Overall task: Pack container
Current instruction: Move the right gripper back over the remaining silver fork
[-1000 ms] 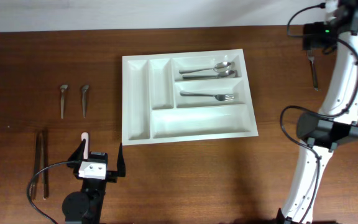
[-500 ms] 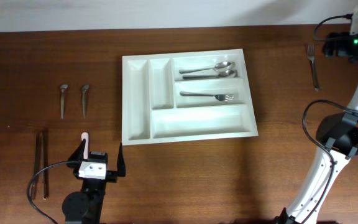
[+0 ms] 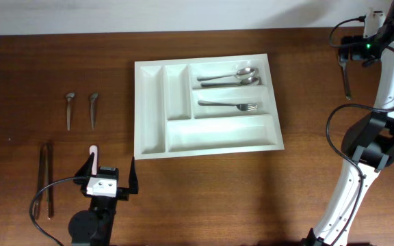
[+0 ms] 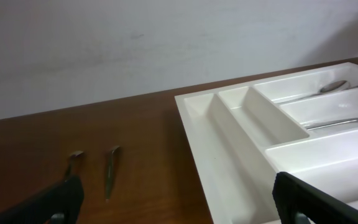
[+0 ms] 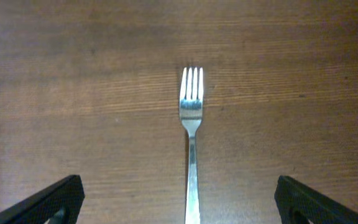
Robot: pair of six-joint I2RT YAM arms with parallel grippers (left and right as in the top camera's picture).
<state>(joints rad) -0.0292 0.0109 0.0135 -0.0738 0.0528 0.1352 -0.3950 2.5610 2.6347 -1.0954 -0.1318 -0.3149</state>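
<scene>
The container [image 3: 204, 60], a white five-compartment tray, lies mid-table. Two spoons [image 3: 231, 76] rest in its top long slot and a fork [image 3: 230, 105] in the middle one; the other compartments are bare. A loose fork [image 3: 346, 78] lies at the far right of the table. My right gripper [image 5: 179, 208] hovers open above that fork [image 5: 191, 155], one finger on each side of the handle and well apart from it. My left gripper [image 3: 111, 171] stands open near the front left, holding nothing, with the tray's corner [image 4: 229, 180] ahead of it.
Two small spoons [image 3: 69, 109] [image 3: 93, 109] lie left of the tray, also seen in the left wrist view [image 4: 110, 177]. Two long thin utensils [image 3: 44, 179] lie at the front left beside the left arm. The right arm's white links [image 3: 361, 150] rise at the right edge.
The right arm swung out to the right, then came back left over the loose fork. The left arm and the cutlery have not moved.
</scene>
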